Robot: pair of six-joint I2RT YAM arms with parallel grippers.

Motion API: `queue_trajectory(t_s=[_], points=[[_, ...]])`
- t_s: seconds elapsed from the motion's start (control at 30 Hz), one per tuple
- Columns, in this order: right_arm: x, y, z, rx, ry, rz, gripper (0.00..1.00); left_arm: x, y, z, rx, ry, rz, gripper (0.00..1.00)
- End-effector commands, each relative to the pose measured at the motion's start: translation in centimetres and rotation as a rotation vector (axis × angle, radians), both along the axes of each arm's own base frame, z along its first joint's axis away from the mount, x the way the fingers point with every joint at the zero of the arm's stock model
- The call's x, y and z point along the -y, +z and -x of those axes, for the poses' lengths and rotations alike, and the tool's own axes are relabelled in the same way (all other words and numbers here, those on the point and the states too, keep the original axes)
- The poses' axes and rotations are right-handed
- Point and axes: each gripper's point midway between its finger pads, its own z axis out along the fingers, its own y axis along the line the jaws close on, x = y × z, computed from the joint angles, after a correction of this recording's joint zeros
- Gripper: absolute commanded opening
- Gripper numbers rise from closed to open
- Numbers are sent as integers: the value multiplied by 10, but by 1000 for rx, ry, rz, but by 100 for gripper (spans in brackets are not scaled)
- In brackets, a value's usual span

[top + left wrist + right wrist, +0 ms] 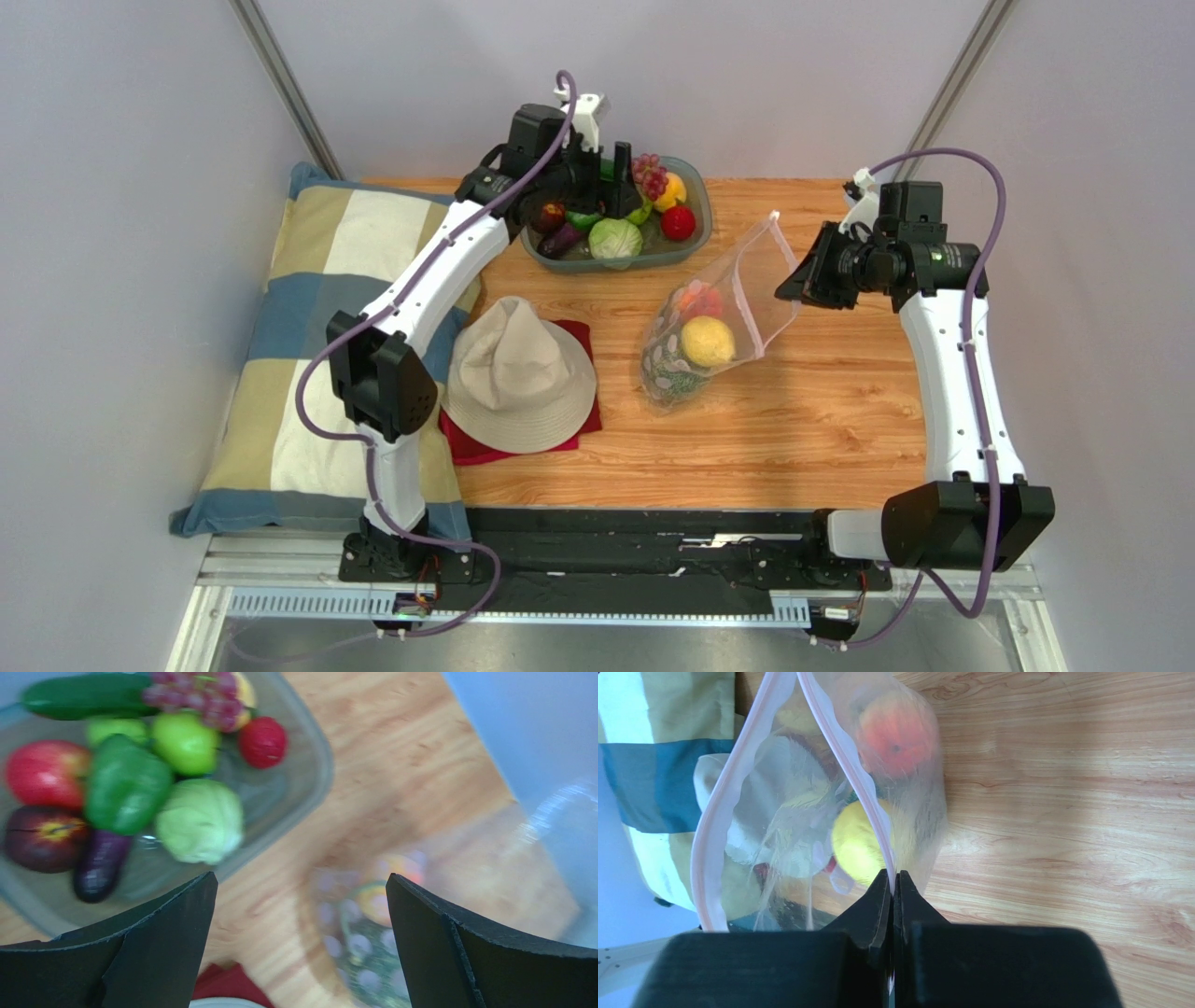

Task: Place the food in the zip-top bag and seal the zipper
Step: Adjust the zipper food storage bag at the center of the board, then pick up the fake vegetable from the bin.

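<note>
The clear zip-top bag (709,329) lies on the wooden table with its mouth raised toward the right. Inside it are a yellow fruit (707,340) and an orange-red one (896,731). My right gripper (894,876) is shut on the pink zipper (836,756) at one side of the open mouth. More food fills the grey bowl (694,238): a cabbage (200,820), a green pepper (126,787), an eggplant (98,868), grapes and others. Above the bowl my left gripper (300,877) hangs open and holds nothing. The bag (365,952) shows blurred below it.
A beige hat (521,371) rests on a red cloth (582,343) left of the bag. A checked pillow (323,280) covers the table's left side. Grey walls close in the back and both sides.
</note>
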Motion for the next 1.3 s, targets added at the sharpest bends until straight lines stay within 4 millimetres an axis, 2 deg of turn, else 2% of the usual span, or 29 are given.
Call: queue_trajectory(t_s=[0.0, 0.03, 0.07, 0.1, 0.13, 0.17, 0.23, 0.27, 0.33, 0.37, 0.43, 0.57, 0.83, 1.07, 1.13, 1.17, 1.2, 1.27], points=[[-12, 44, -4, 125, 20, -73, 0, -30, -41, -47, 42, 194, -170, 99], [-12, 45, -5, 125, 19, -71, 0, -30, -44, -54, 45, 211, -182, 99], [-11, 46, -5, 127, 18, -68, 0, -30, -64, -62, 18, 226, -206, 99], [-11, 46, -5, 127, 18, -66, 0, -35, -70, -70, 20, 275, -223, 99], [-11, 46, -4, 126, 21, -67, 0, -34, -71, -77, 35, 287, -220, 99], [-12, 46, -4, 124, 21, -71, 0, -34, -84, -84, 29, 297, -229, 99], [-14, 45, -3, 116, 30, -82, 0, -33, -89, -94, 50, 312, -216, 99], [-15, 46, -2, 116, 30, -86, 0, -31, -100, -98, 41, 306, -218, 99], [-15, 47, -3, 119, 29, -87, 0, -24, -105, -99, 22, 285, -206, 99], [-14, 47, -4, 119, 30, -84, 0, -21, -118, -99, -4, 276, -209, 99], [-14, 46, -5, 117, 30, -80, 0, -16, -128, -97, -39, 270, -187, 99], [-14, 44, -7, 107, 29, -83, 0, -15, -155, -105, -68, 298, -194, 99], [-13, 41, -8, 95, 39, -74, 0, -5, -179, -114, -100, 301, -164, 99], [-13, 38, -8, 85, 42, -70, 0, 2, -209, -113, -179, 292, -138, 99], [-12, 38, -8, 87, 43, -65, 0, 3, -211, -114, -185, 285, -134, 99], [-12, 37, -7, 85, 44, -64, 0, 1, -207, -115, -181, 284, -127, 95], [-12, 36, -7, 84, 43, -62, 0, 3, -207, -113, -182, 271, -118, 82], [-12, 36, -7, 86, 45, -58, 0, 0, -183, -114, -148, 263, -88, 58]])
